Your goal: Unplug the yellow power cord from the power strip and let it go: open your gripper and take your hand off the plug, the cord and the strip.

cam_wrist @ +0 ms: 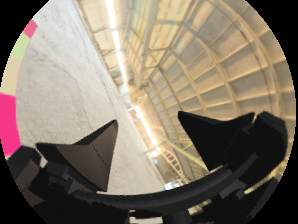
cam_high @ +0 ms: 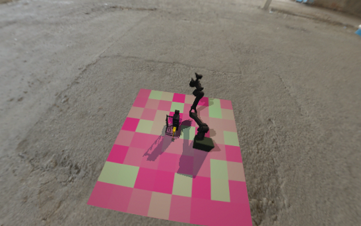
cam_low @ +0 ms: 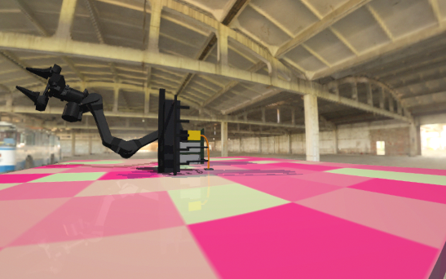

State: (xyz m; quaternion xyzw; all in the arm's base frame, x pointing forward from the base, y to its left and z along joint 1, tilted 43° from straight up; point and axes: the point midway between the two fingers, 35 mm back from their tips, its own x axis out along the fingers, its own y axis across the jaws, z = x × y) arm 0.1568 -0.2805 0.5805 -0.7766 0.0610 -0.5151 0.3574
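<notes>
The black power strip (cam_high: 176,121) (cam_low: 172,140) stands upright on the checkered table. The yellow plug (cam_high: 174,129) (cam_low: 194,135) sits at the strip's face, with a dark part between its yellow body and the strip; how deep it is seated cannot be told. The thin yellow-orange cord (cam_low: 208,150) curves from the plug's outer end down to the table. My gripper (cam_high: 194,76) (cam_low: 21,77) (cam_wrist: 148,117) is open and empty, raised high and pointing away from the strip, well apart from plug, cord and strip. The wrist view shows neither plug nor strip.
Grey blocks (cam_low: 190,158) sit below the plug at the strip's face. A thin black frame (cam_high: 167,121) stands beside the strip. The arm's base (cam_high: 203,144) is on the same pink and green table (cam_high: 158,180), to the right of the strip in the top view.
</notes>
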